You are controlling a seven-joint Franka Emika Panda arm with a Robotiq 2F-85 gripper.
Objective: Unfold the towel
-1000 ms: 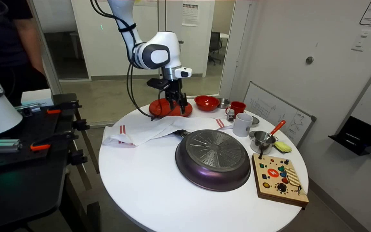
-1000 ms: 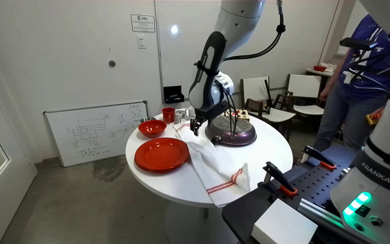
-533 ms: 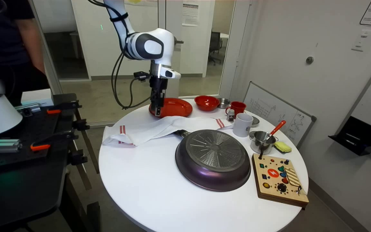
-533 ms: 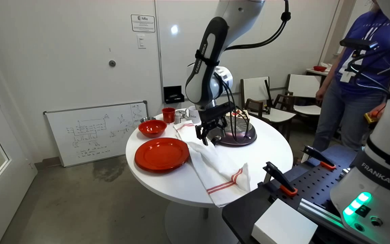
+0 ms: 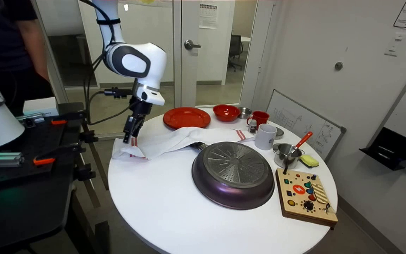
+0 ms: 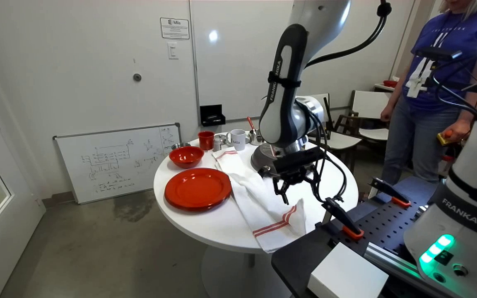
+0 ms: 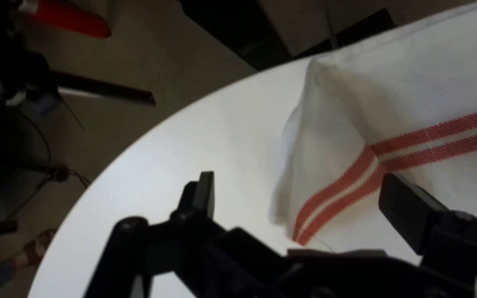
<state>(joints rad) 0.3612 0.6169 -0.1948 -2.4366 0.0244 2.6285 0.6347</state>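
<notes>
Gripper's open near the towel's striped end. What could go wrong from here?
1. In the wrist view, the open gripper flanks the creased corner of the towel; closing might pinch several layers.
2. That end reaches the edge of the table; an outward pull could drag it off.
3. The pan handle lies right by the towel and might snag it.

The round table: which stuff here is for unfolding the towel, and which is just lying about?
For the job:
towel
open gripper

Just lying about:
upside-down pan
red plate
red bowl
red mug
white mug
metal pot
yellow sponge
board with buttons
</notes>
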